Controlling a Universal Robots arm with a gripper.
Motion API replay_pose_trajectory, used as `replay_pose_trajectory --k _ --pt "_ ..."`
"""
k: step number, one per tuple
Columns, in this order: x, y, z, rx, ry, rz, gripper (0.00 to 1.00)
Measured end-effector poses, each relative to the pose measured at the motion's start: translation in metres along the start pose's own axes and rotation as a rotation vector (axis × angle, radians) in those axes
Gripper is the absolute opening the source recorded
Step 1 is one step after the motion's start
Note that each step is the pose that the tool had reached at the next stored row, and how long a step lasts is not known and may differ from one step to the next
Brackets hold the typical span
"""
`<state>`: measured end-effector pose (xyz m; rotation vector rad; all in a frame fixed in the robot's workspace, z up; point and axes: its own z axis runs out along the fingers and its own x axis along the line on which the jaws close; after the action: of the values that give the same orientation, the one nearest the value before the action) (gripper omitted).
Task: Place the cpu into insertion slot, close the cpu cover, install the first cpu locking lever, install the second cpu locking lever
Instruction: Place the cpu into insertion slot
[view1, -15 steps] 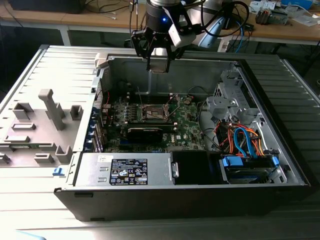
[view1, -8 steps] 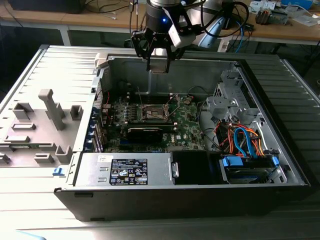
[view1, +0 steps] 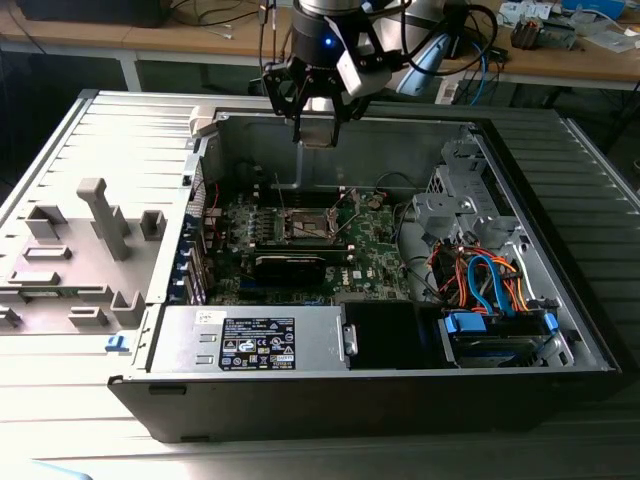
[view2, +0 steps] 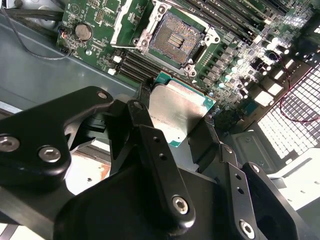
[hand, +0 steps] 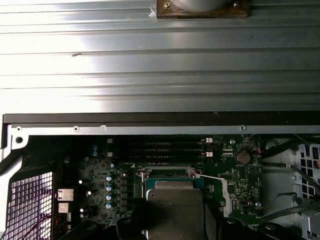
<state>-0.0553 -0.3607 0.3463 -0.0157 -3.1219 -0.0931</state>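
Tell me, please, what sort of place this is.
Likely a computer-assembly lab: an open computer case lies on a ribbed metal table, cluttered wooden workbenches stand behind, and the gripper holds the cpu above the motherboard.

I see an open computer case (view1: 400, 150), green motherboard (view1: 378, 245) at frame centre, orange and blue cables (view1: 485, 280) lower right.

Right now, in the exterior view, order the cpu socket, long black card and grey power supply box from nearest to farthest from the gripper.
1. cpu socket, mid-view, closest to the gripper.
2. long black card, just below the socket.
3. grey power supply box, lower still, toward the exterior view's left.
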Motion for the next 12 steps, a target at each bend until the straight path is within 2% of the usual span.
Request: replay_pose_trajectory --k 12 --pt "-0.0001 -0.0002 0.0044 0.0000 -0.0001 0.000 0.55"
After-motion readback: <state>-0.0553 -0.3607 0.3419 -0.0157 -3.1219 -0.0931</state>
